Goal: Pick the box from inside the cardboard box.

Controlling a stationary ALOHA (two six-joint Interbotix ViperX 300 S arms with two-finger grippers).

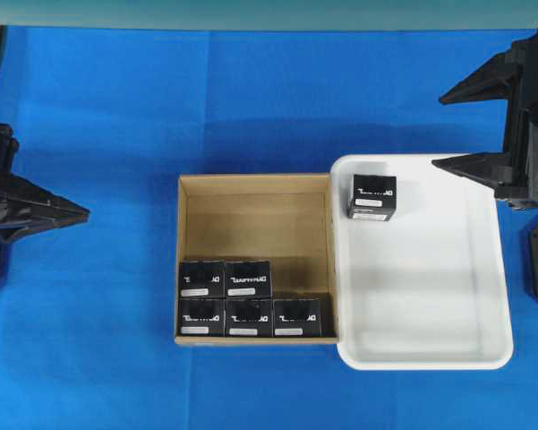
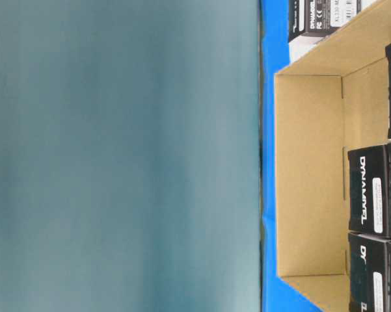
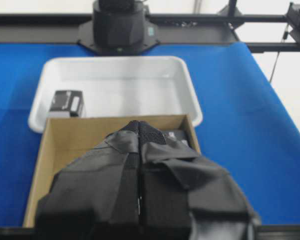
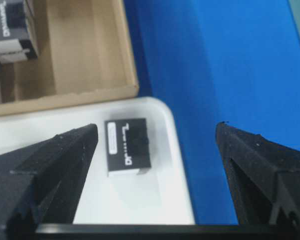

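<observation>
The brown cardboard box lies mid-table with several small black boxes in two rows along its near wall. Another black box rests in the far left corner of the white tray. My left gripper hovers left of the carton, fingers pressed together and holding nothing. In the left wrist view the shut gripper hides most of the carton. My right gripper hangs wide open at the tray's far right edge. The right wrist view shows that gripper empty above the tray's box.
The white tray sits against the carton's right wall on a blue cloth. The carton's far half is bare cardboard. A black arm base and a dark rail stand beyond the tray in the left wrist view.
</observation>
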